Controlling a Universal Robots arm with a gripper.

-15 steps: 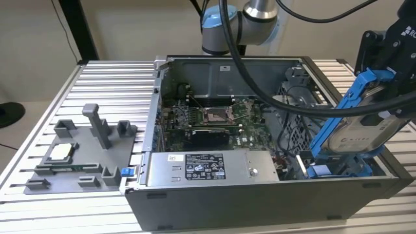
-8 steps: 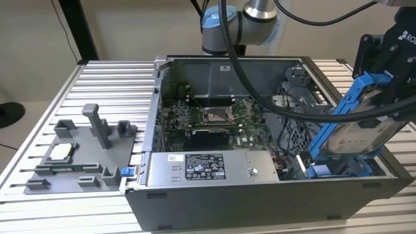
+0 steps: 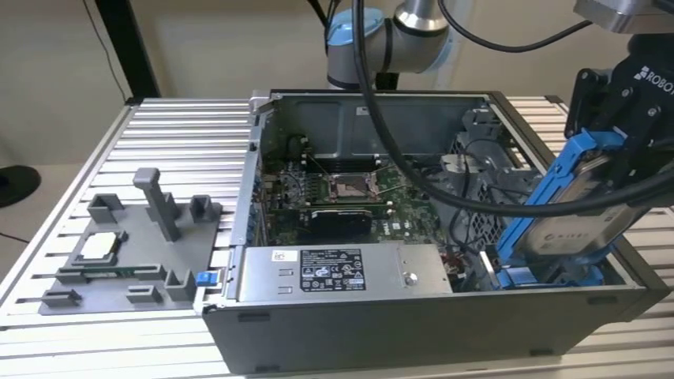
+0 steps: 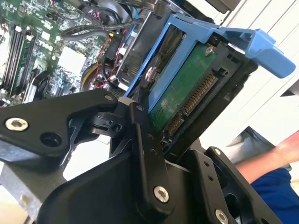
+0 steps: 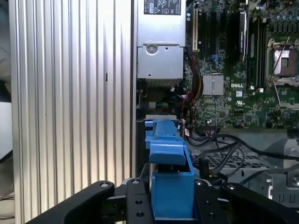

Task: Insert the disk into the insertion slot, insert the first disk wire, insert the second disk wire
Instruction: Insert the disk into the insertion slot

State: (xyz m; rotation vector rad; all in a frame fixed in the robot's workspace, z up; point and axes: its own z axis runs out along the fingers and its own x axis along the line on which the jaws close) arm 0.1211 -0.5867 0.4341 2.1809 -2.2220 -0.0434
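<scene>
Noted the fingers [image 4: 142, 140] of the gripper [image 3: 626, 148] pinching the disk [image 3: 577, 217] by its blue frame, steeply tilted, lower end close to the insertion slot [image 3: 548, 278] inside the case [image 3: 421, 332]. Recommend squaring the frame with the slot's blue guides and keeping clear of the black cables [image 3: 474, 207] nearby.

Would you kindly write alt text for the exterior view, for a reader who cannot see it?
The robot's hand holds the disk, tilted steeply in its blue carrier, over the open computer case at the exterior view's right, lower end by the insertion slot. A grey power-supply box lies inside; a grey fixture sits on the slatted table.
</scene>
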